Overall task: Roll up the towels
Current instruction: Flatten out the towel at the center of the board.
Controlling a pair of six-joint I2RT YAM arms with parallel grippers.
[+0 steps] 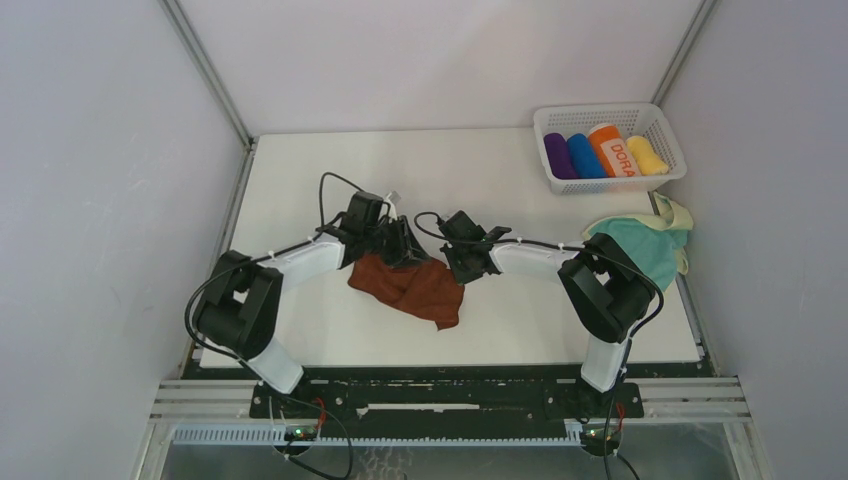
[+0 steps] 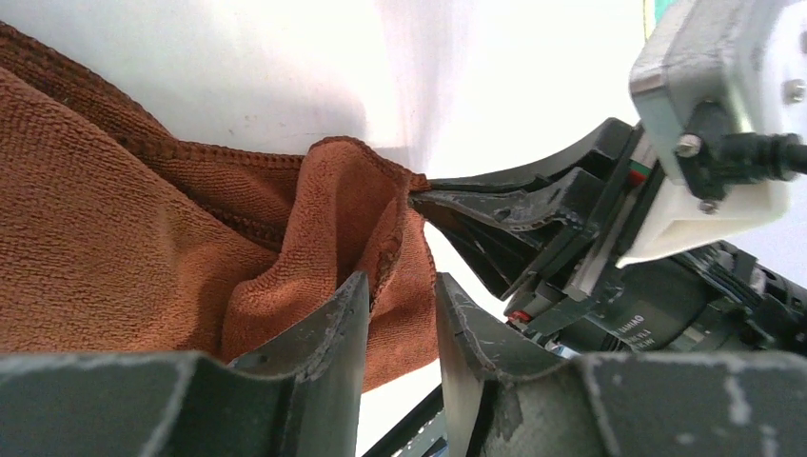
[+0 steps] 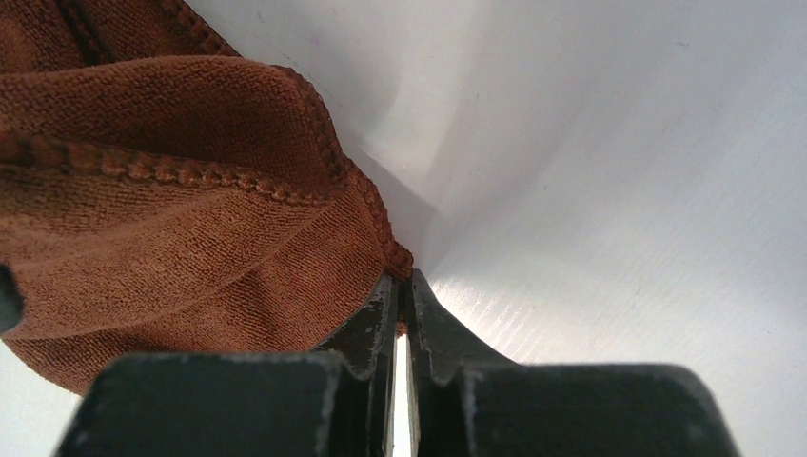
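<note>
Nearest the arm bases, the rust-brown towel (image 1: 415, 288) lies rumpled and unrolled on the white desk (image 1: 400, 170). Its bulk spreads just nearward of both end effectors.

The left end effector (image 2: 402, 282) hovers at the towel's far edge. It is part open around a raised fold of the terry, which fills the gap between its two fingers (a sliver of desk shows between them lower down).

Just to its right, the right end effector (image 3: 402, 286) is clenched on the towel's hemmed corner. Its jaws all but touch, and the corner is pinched at their very tips. In the left wrist view those tips meet the cloth right beside the left fingers (image 2: 354, 314). The two end effectors face each other, near but not touching.

Well to the right of the right end effector, beyond its arm's elbow, the teal towel (image 1: 640, 245) lies crumpled at the desk's right edge. Its pale yellow-cream side shows along the far and right rim.

Farther still, in the far right corner, a white basket (image 1: 610, 108) holds a purple roll (image 1: 558, 155), a blue roll (image 1: 585, 156), an orange roll (image 1: 612, 148) lettered "DORA" and a yellow roll (image 1: 646, 156), side by side.
</note>
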